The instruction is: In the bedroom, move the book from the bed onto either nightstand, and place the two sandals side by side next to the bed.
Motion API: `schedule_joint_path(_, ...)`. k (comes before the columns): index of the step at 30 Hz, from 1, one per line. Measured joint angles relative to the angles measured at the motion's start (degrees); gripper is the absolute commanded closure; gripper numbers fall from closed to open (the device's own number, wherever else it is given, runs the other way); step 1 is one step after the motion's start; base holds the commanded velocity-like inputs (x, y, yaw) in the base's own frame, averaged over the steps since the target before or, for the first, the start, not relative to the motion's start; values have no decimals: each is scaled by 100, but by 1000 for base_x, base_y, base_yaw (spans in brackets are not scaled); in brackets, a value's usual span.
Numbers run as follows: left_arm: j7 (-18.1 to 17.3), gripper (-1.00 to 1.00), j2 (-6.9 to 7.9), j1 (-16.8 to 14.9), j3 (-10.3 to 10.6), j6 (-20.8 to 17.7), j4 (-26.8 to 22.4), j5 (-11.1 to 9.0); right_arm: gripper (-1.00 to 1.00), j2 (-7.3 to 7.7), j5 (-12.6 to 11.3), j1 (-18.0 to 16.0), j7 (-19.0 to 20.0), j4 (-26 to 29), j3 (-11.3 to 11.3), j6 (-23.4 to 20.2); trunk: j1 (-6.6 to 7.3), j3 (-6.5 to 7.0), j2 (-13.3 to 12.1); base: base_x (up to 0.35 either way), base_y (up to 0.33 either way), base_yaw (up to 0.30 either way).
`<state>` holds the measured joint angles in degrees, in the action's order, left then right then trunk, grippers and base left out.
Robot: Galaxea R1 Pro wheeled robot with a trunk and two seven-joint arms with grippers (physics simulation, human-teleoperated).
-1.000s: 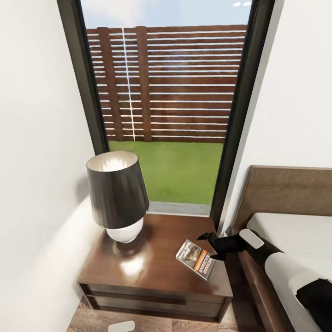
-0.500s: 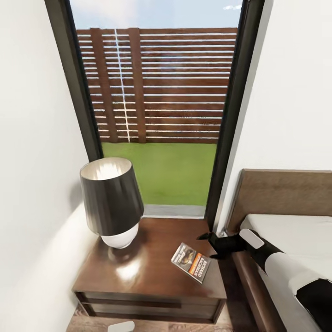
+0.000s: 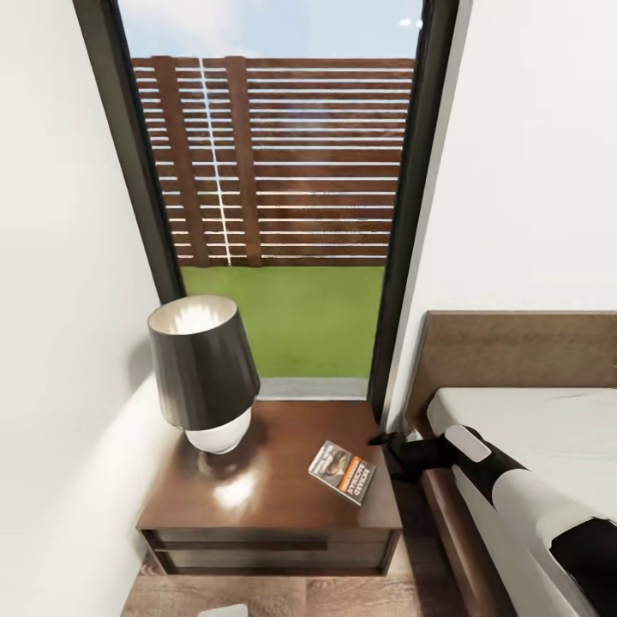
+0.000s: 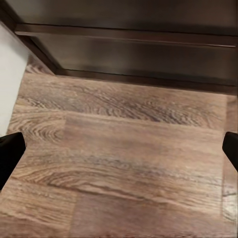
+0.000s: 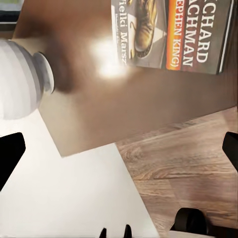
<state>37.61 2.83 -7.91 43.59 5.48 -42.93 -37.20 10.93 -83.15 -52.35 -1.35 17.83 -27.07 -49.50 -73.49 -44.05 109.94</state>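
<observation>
On the nightstand (image 3: 257, 506), the book (image 3: 342, 471) lies flat beside the lamp (image 3: 204, 373).

The nightstand (image 3: 257, 506) sits wedged between the left wall (image 3: 60, 343) and the bed (image 3: 531, 428), so the open approach is from the front and from above. Its top is shared by two things: the lamp (image 3: 204, 373) stands tall on the rear left corner and blocks that side, while the book (image 3: 342, 471) lies flat near the right edge. Between them runs a bare strip of tabletop — room enough to come down. The right gripper (image 3: 390, 447) hangs over the narrow gap between nightstand and bed frame, fingers spread. Wood floor (image 4: 124, 163) lies bare before the drawer front.
</observation>
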Motion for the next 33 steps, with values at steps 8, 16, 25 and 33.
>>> schedule_joint_path(8, 0, -100, -16, 0, 0, 0, 14, 2, -100, 0, 0, 0, 0, -4, 4, 0, 176, 144, -321, -335, 0, -1)
schedule_joint_path(16, -1, -100, -18, 0, 0, 0, 16, 1, -100, 0, 0, 0, 0, -3, 1, 4, 351, 287, -642, -338, 0, 0)
schedule_joint_path(25, -1, -100, -18, 0, 0, 0, 16, -2, -100, 0, 0, 0, 0, -3, 0, 8, 549, 449, -1003, -339, 0, 0)
schedule_joint_path(33, -1, -100, -18, 0, -1, 0, 16, -4, -100, 0, 0, 0, 0, 1, 0, 9, 725, 593, -1324, -339, 0, 0)
